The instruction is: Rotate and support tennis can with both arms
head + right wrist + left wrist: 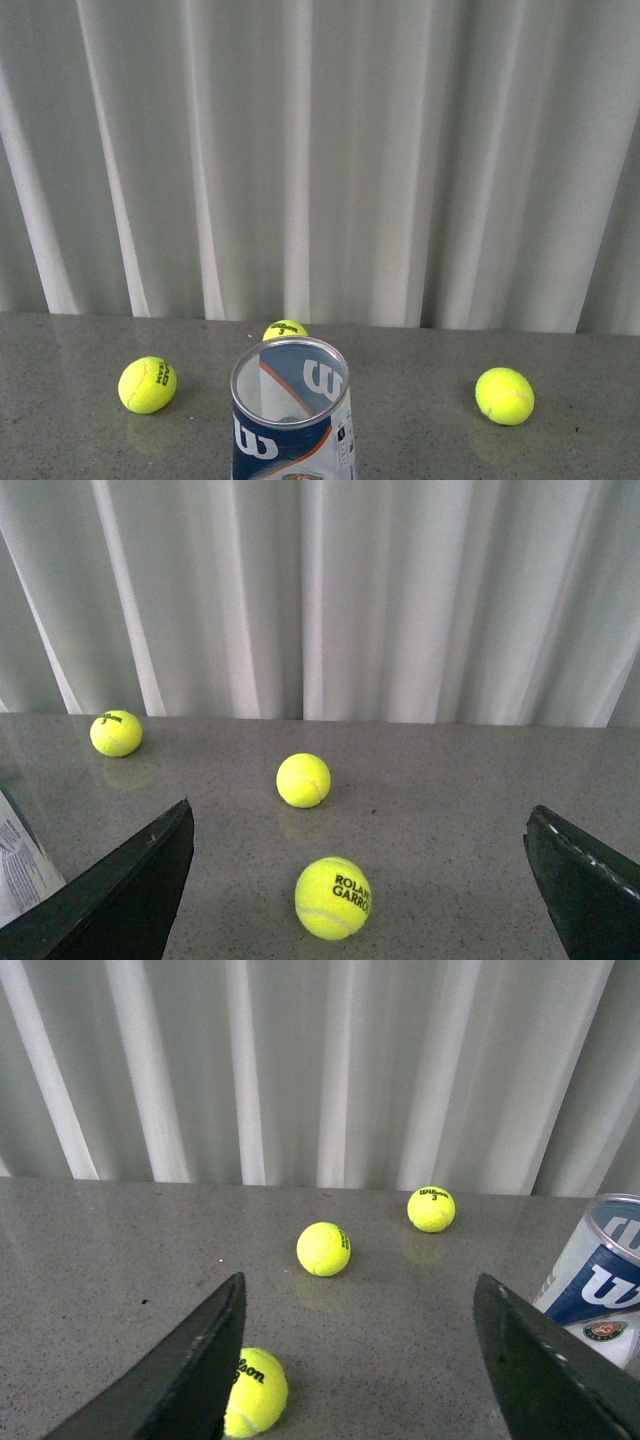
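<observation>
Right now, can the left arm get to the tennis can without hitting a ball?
Probably yes. The left pincer is open, and the can stands off to one side with bare table between. The nearest ball lies by the other finger, away from that path.

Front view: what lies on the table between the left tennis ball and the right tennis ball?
The tennis can stands upright between the left ball and the right ball. A third ball peeks out behind its rim.

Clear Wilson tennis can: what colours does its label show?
Dark blue, white and orange on the clear Wilson tennis can; front view shows best.
</observation>
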Robot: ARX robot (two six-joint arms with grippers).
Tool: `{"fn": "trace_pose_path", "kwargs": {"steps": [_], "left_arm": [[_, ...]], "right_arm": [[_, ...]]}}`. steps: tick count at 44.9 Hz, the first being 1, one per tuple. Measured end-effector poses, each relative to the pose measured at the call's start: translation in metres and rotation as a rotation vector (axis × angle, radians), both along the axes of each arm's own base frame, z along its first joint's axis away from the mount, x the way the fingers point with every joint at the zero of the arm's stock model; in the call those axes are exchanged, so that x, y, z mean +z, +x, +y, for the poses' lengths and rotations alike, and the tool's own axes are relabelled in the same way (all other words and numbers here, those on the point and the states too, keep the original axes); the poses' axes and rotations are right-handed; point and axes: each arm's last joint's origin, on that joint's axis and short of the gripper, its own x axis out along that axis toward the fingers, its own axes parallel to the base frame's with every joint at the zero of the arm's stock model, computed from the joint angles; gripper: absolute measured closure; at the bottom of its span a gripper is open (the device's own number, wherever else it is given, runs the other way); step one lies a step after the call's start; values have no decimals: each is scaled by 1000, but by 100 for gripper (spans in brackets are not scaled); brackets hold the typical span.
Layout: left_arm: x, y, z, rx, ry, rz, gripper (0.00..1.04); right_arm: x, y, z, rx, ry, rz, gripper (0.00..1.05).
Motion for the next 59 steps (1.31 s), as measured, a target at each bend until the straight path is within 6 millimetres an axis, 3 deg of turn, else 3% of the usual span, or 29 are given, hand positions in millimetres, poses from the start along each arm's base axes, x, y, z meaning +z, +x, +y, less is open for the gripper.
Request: {"fn": "trace_pose_path", "kwargs": {"steps": [7,59], "left_arm": [[0,0,0,0,0,0,6],[0,0,0,0,0,0,7]], "right_arm": [[0,0,0,0,0,0,7],[0,0,0,0,0,0,7]]}}
